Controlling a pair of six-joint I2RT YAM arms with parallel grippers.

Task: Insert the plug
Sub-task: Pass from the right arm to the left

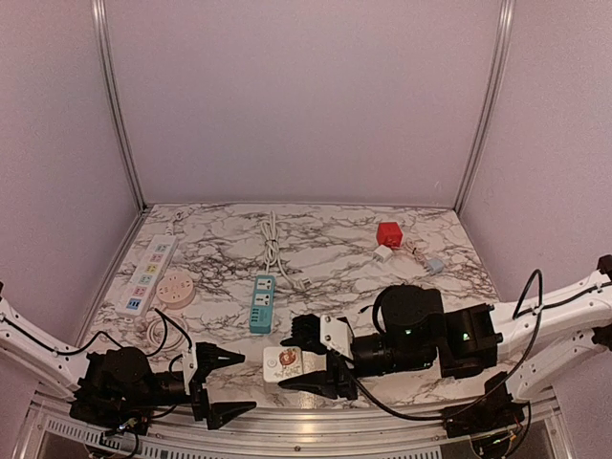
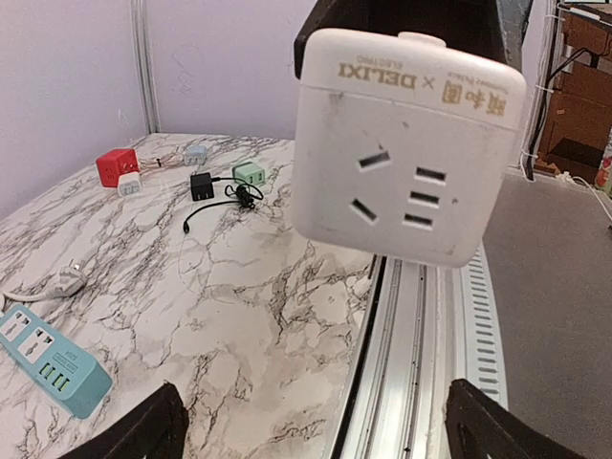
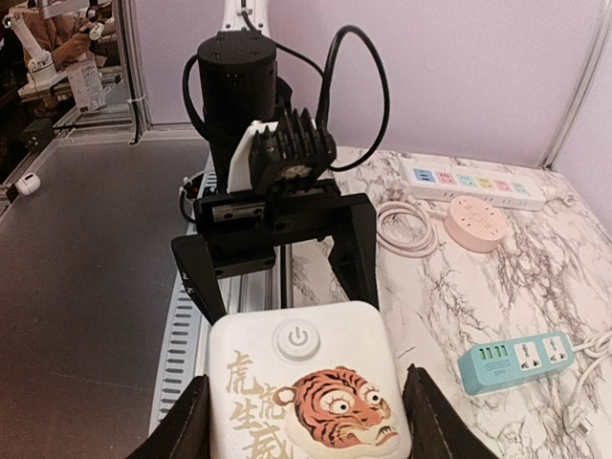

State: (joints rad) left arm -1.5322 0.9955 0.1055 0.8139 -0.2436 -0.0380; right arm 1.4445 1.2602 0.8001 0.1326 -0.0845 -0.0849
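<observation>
Small black plug (image 2: 201, 186), seemingly loose at two o'clock from the white tiger-printed socket cube (image 2: 406, 143) clamped in the right gripper (image 1: 295, 360), wants the wide-open, empty left gripper (image 1: 247, 382) aligned squarely.

White cube socket (image 3: 306, 392) with orange tiger print — grey-veined white marble table (image 1: 330, 251).

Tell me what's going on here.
The right gripper holds a white socket cube at the table's near edge. Its outlets face the left gripper, which is open and empty. Nothing is plugged into the socket cube. A black plug lies on the table, apart from both grippers.
</observation>
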